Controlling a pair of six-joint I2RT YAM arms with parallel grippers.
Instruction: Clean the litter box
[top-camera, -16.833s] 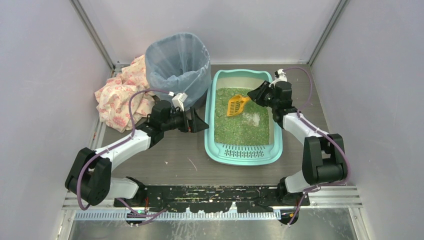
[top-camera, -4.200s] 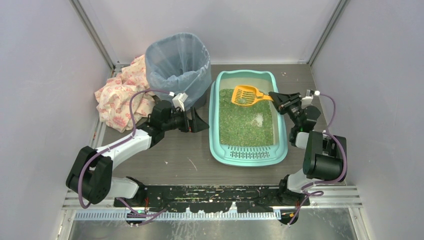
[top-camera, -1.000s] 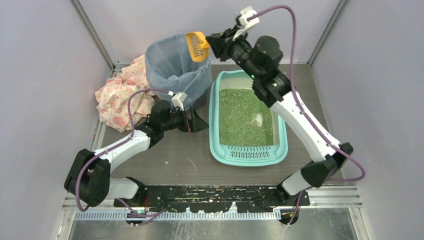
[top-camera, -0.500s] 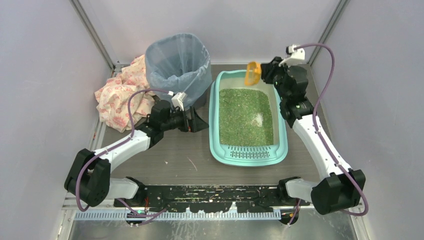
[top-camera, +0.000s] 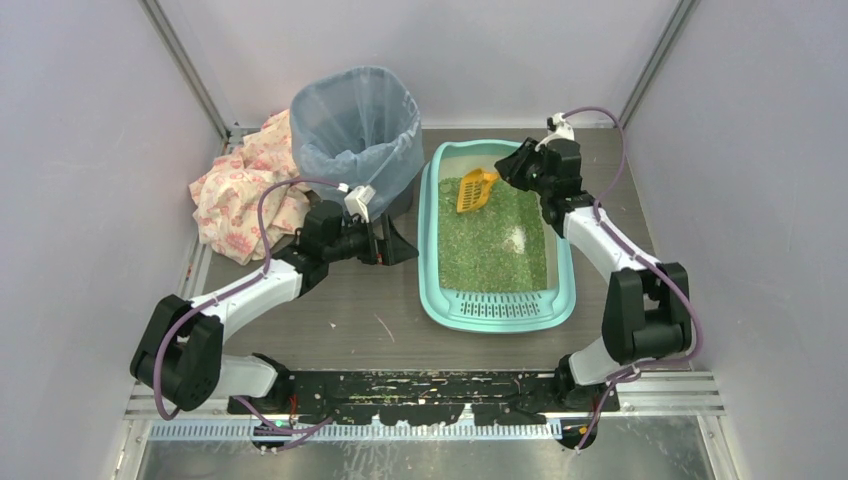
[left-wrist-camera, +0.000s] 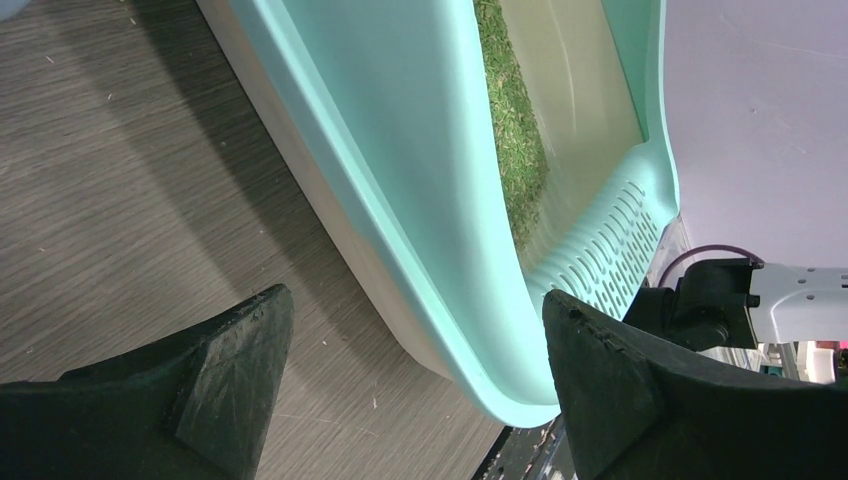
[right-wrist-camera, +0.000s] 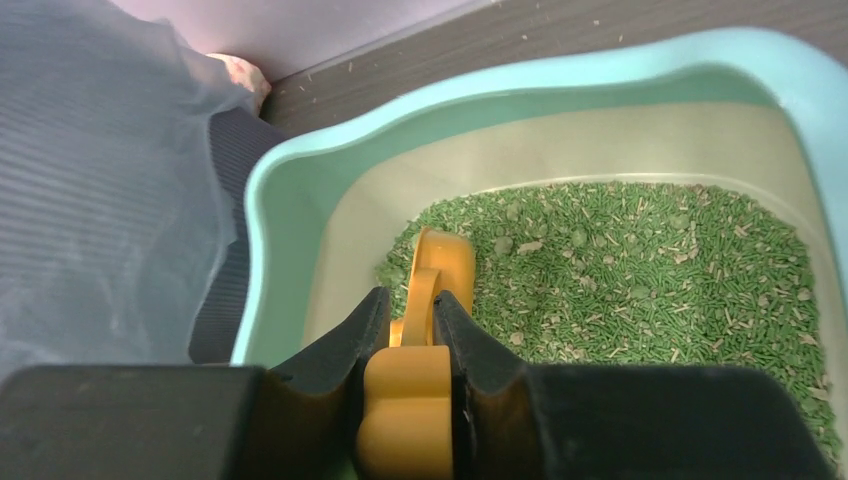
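The litter box sits on the tabletop right of centre. Its long axis runs near to far, with the slotted step at the near end and green litter filling the rest. The orange scoop points blade-down into the litter by the far left corner. Its handle rises to the far right into the right arm's fingers, which are clamped on it. Most of the litter therefore lies nearward of the blade, and the right arm is the one over it. The left arm's fingers are spread wide just beside the box's left wall; contact cannot be told. The lined bin stands just left of the box's far end, with a patterned cloth further left. There are one box, one scoop, one bin, one cloth and two arms.
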